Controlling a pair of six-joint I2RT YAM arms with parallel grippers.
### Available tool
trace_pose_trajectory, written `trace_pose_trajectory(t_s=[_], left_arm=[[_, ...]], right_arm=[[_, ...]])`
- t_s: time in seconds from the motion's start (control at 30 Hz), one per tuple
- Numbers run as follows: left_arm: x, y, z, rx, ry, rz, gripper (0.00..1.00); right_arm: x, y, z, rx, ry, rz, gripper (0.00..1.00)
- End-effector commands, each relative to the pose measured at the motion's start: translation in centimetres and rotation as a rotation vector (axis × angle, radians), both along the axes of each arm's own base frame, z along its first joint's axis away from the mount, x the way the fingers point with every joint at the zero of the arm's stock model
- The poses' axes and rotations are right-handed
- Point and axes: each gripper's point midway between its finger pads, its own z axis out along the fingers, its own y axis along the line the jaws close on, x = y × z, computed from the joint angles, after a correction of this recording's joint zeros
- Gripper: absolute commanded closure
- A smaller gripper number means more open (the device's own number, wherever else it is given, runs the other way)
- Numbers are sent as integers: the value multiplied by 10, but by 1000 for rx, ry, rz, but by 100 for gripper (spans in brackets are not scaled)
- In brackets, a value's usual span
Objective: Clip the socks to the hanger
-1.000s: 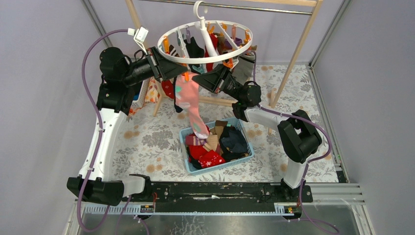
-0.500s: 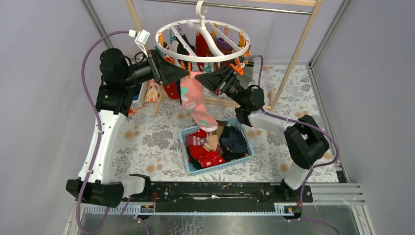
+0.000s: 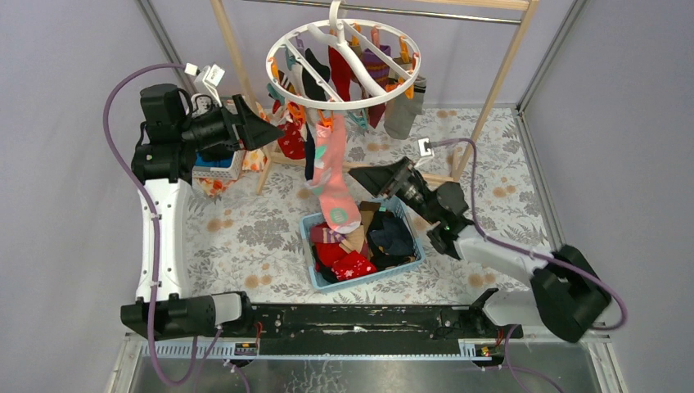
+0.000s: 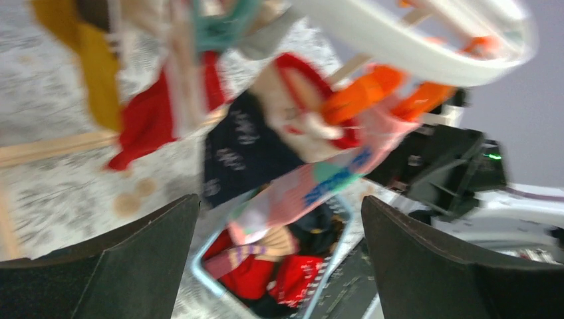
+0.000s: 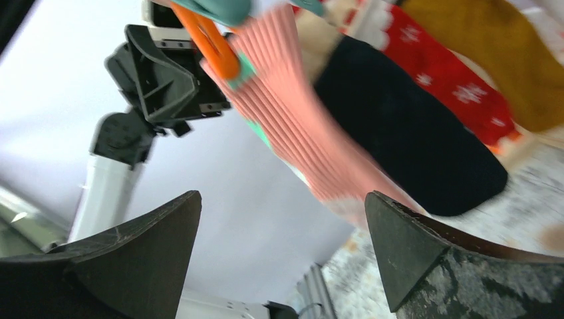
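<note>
Hanger (image 3: 344, 105) hooked on wooden frame (image 3: 497, 86), socks clipped round the ring. Pink sock (image 3: 331, 176) hangs from orange clip (image 5: 214, 41), toe over blue basket (image 3: 409, 258). Left gripper (image 3: 270, 131) and right gripper (image 3: 364, 176): jaws spread wide, empty, apart from hanger. Navy sock (image 4: 243, 156): pale lettering, too blurred to read.

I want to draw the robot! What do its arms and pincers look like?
The left arm and right arm have white tubes between chunky black joints. A purple cable loops along each. The left pincer and right pincer are black, each with two wide, wedge-shaped fingers.
</note>
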Motion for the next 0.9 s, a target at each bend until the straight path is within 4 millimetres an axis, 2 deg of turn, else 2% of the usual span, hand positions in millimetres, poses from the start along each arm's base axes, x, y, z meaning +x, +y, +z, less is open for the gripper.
trace_pose_trajectory(t_s=[0.0,0.1,0.13,0.17,0.27,0.3,0.37,0.5,0.63,0.77,0.83,0.87], left_arm=[[5,41,-42,245,44,89,1],[15,73,-73,378,79,168,2],[20,84,-87,408,88,206,2],[30,95,-95,430,59,251,2],[48,111,-136,438,39,327,1],[51,114,-161,430,58,353,2],[66,119,-183,400,4,414,1],[81,118,-224,312,-84,479,1],[87,112,-262,249,-139,501,1],[84,108,-277,254,-287,512,1],[81,107,-292,256,-274,516,1],[81,107,-288,243,-315,524,1]], right_arm=[[6,-48,-49,-237,63,-250,0],[10,-105,-75,-413,114,-488,0],[13,-130,-88,-493,158,-588,0],[15,-155,-91,-546,182,-689,0],[21,-226,-90,-644,230,-988,0],[22,-245,-87,-651,234,-1078,0],[24,-275,-87,-683,219,-1224,0],[24,-315,-100,-778,191,-1423,0],[22,-351,-126,-814,227,-1571,0],[25,-386,-157,-881,311,-1641,0],[28,-399,-174,-924,341,-1647,0],[31,-402,-177,-922,325,-1650,0]])
